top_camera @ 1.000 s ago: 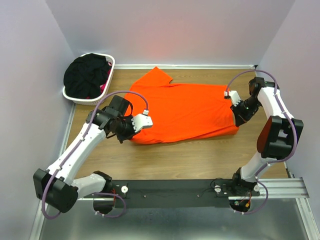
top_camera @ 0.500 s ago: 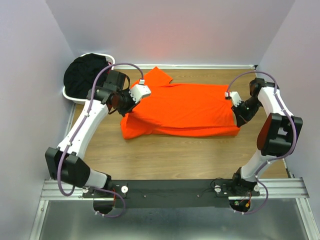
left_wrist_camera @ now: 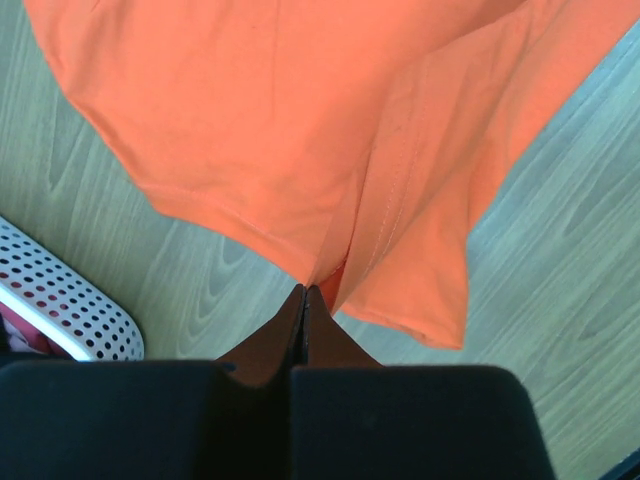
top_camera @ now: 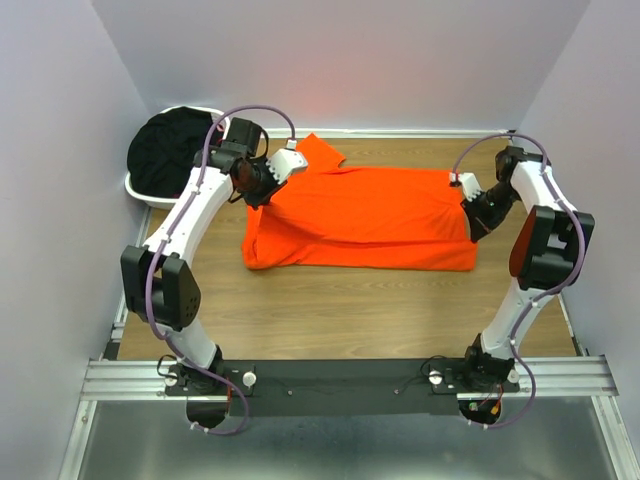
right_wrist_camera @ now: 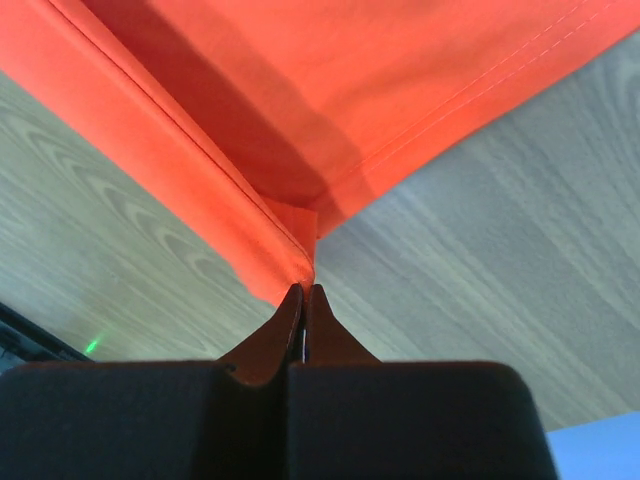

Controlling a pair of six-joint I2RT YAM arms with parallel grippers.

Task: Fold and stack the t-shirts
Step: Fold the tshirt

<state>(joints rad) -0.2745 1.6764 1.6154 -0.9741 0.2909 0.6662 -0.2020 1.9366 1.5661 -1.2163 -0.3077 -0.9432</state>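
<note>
orange t-shirt (top_camera: 370, 215); left fingers (left_wrist_camera: 268, 345), right fingers (right_wrist_camera: 268, 342) pinching its ends

Item count, single moment.

- White laundry basket (top_camera: 141, 191): 1.
- Orange t-shirt (top_camera: 370, 220): 1.
- Black cloth (top_camera: 165, 155): 1 heap in basket; number of garments inside heap not resolvable.
- Pink cloth (left_wrist_camera: 14, 336): 1 small patch, visible through basket wall in left wrist view.
- Arms: 2, left arm (top_camera: 185, 225) and right arm (top_camera: 545, 200).
- Grippers: 2, left gripper (left_wrist_camera: 305, 292) and right gripper (right_wrist_camera: 303, 290); 2 fingers each.
- Purple cables (top_camera: 250, 110): 2, one per arm.
- Table (top_camera: 330, 310): 1.
- Mounting rail (top_camera: 130, 372): 1.
</note>
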